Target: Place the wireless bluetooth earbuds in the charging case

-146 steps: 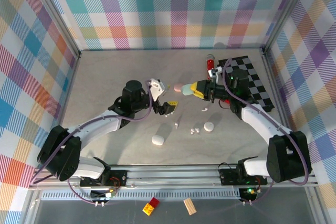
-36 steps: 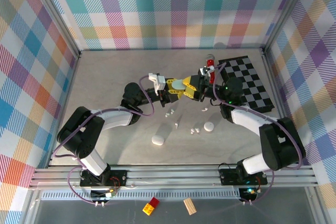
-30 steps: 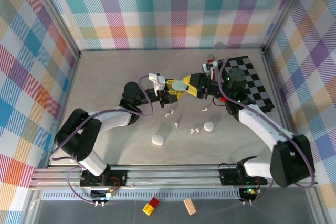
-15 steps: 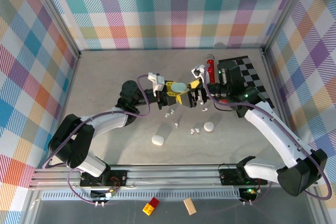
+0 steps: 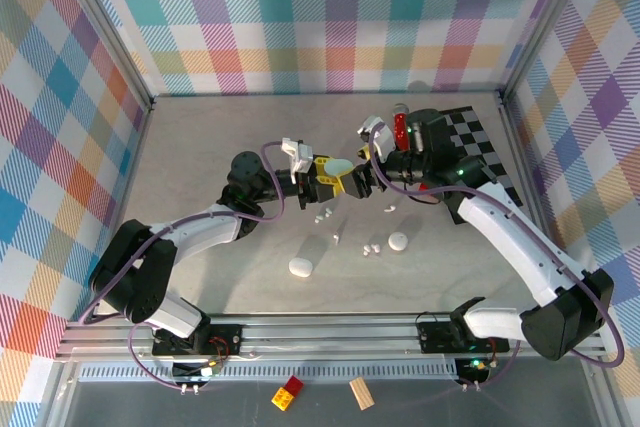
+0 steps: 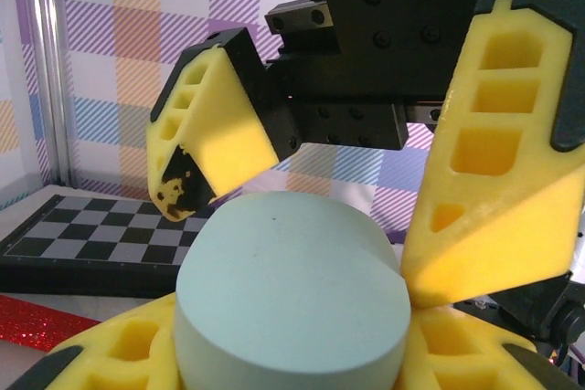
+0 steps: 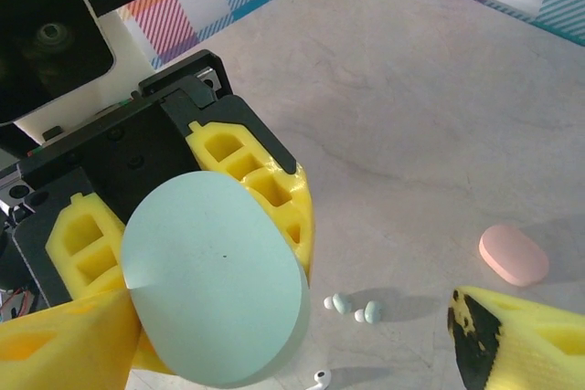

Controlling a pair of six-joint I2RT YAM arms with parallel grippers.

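The pale green charging case (image 5: 339, 166) hangs above the table, with my left gripper (image 5: 333, 173) shut on it. In the left wrist view the case (image 6: 292, 289) sits between my yellow fingers (image 6: 110, 358). My right gripper (image 5: 360, 173) is open and straddles the same case (image 7: 215, 280), one finger (image 6: 215, 134) clear of it and the other finger (image 6: 494, 189) beside its edge. Two pale green earbuds (image 7: 340, 302) (image 7: 369, 312) lie on the table below, and a white earbud (image 7: 318, 377) lies close by.
A pink case (image 7: 514, 254) lies on the table beyond the green earbuds. Two white cases (image 5: 301, 267) (image 5: 398, 241) and scattered white earbuds (image 5: 372, 248) (image 5: 322, 215) lie nearer the arms. A checkerboard mat (image 5: 485, 162) with a red object (image 5: 402, 127) lies at back right.
My right wrist has swung up and round toward the case, and its jaws have widened around it. The left gripper keeps its hold on the case, nearly still.
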